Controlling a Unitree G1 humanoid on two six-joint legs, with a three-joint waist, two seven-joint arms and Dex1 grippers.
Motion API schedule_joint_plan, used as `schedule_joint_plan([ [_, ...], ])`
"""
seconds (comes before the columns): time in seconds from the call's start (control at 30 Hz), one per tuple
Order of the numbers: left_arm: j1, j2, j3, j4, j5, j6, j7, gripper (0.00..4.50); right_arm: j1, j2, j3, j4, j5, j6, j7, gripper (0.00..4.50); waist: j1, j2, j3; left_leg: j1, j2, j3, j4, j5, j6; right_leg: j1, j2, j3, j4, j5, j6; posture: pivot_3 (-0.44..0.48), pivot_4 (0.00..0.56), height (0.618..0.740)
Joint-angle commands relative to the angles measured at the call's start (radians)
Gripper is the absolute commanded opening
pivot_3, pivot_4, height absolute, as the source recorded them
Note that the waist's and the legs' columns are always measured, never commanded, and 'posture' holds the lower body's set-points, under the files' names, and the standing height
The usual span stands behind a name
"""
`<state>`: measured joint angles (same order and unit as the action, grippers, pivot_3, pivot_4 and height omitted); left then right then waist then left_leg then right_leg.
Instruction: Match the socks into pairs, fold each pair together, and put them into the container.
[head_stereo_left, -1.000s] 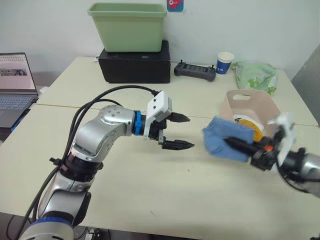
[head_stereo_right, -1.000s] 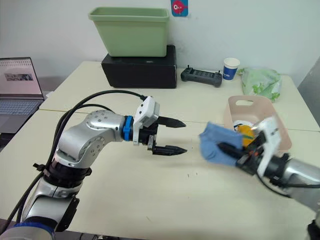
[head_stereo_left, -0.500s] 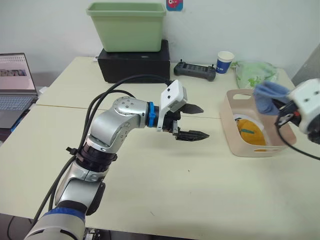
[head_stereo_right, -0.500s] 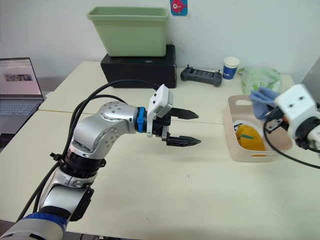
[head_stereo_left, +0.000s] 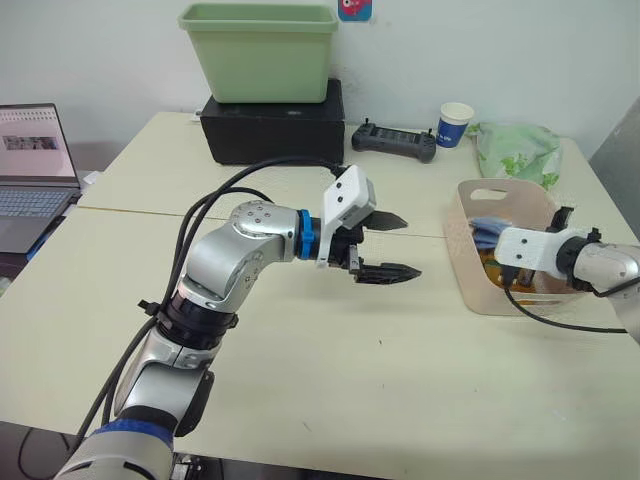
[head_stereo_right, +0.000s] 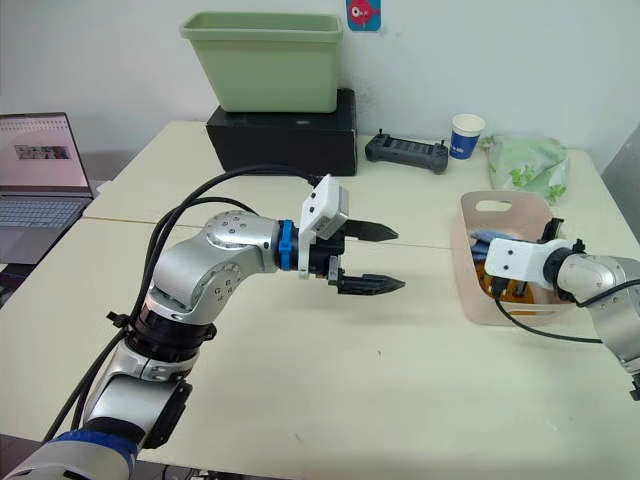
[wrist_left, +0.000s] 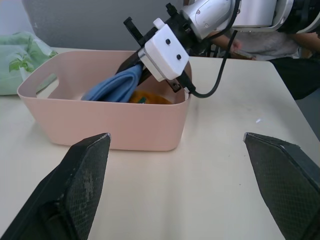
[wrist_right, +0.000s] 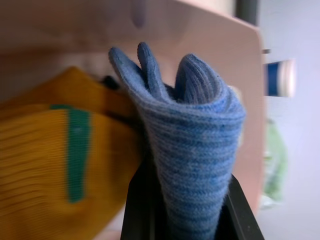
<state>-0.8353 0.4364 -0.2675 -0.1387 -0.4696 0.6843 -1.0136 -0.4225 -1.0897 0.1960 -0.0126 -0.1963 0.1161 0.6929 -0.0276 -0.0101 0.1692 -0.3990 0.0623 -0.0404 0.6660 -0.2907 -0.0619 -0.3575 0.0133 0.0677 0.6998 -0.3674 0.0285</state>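
Now the folded blue socks (wrist_right: 190, 145) are held pinched in the right claw (wrist_left: 131, 70), which is lowered inside the pink tub (head_stereo_left: 470, 275) at about 3 o'clock on the table (head_stereo_left: 300, 370). Beside them, a yellow pair (wrist_right: 45, 165) is already lying on the tub's floor, touching the blue fabric. The left claw (head_stereo_left: 388, 245) is hovering above the middle of the table, spread wide and carrying nothing.

By the look of it, the blue bundle is soft, light knit that will sag and spring apart once let go, so the fold is judged best kept by a grip across the doubled middle, where it is now taken, rather than by a loose toe or cuff. Little weight is to be expected, and no breakage. Release should be made low in the tub, so that the pair is not unrolled or caught on the rim.
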Motion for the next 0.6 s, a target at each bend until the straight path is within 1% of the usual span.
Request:
schedule_joint_plan([
  [0.03, -0.004, 0.001, 0.014, -0.03, 0.013, -0.032, 0.003, 4.5, -0.024, -0.026, -0.06, -0.022, 0.033, 0.019, 0.087, 0.88, 0.0, 0.0, 0.0, 0.0, 0.0, 0.0, 0.0, 0.0, 0.0, 0.0, 0.0, 0.0, 0.0, 0.0, 0.0, 0.0, 0.15, 0.72],
  [0.13, -0.007, -0.003, 0.014, -0.022, 0.017, -0.035, 0.001, 4.5, -0.021, -0.034, -0.087, -0.04, 0.061, 0.053, 0.146, 1.88, 0.0, 0.0, 0.0, 0.0, 0.0, 0.0, 0.0, 0.0, 0.0, 0.0, 0.0, 0.0, 0.0, 0.0, 0.0, 0.0, 0.15, 0.72],
  [0.3, -0.008, -0.008, 0.014, -0.012, 0.026, -0.044, 0.0, 4.5, -0.008, -0.097, -0.154, -0.092, 0.143, 0.151, 0.295, 3.63, 0.001, 0.0, 0.0, 0.0, 0.0, 0.0, 0.0, 0.0, 0.0, 0.0, 0.0, -0.001, 0.0, 0.0, 0.0, 0.0, 0.15, 0.72],
  [0.37, -0.005, -0.004, 0.013, -0.012, 0.029, -0.048, -0.004, 4.5, 0.002, -0.132, -0.197, -0.126, 0.185, 0.193, 0.348, 3.63, 0.001, 0.0, 0.0, 0.0, 0.0, 0.0, 0.0, 0.0, 0.0, 0.0, -0.001, 0.0, 0.0, 0.0, 0.0, 0.0, 0.15, 0.72],
  [0.43, -0.001, -0.002, 0.014, -0.012, 0.033, -0.05, -0.003, 4.5, 0.02, -0.148, -0.237, -0.158, 0.215, 0.228, 0.37, 3.63, 0.001, 0.0, 0.0, 0.0, 0.0, 0.0, 0.0, 0.0, 0.0, 0.0, -0.001, -0.001, 0.0, 0.0, 0.0, 0.0, 0.15, 0.72],
  [0.6, 0.023, 0.022, 0.023, -0.026, 0.039, -0.046, 0.003, 4.5, 0.072, -0.128, -0.335, -0.217, 0.233, 0.307, 0.323, 3.63, 0.0, 0.0, 0.0, 0.001, 0.0, 0.0, 0.001, 0.0, 0.0, 0.001, 0.0, -0.001, 0.001, 0.0, 0.0, 0.0, 0.15, 0.72],
])
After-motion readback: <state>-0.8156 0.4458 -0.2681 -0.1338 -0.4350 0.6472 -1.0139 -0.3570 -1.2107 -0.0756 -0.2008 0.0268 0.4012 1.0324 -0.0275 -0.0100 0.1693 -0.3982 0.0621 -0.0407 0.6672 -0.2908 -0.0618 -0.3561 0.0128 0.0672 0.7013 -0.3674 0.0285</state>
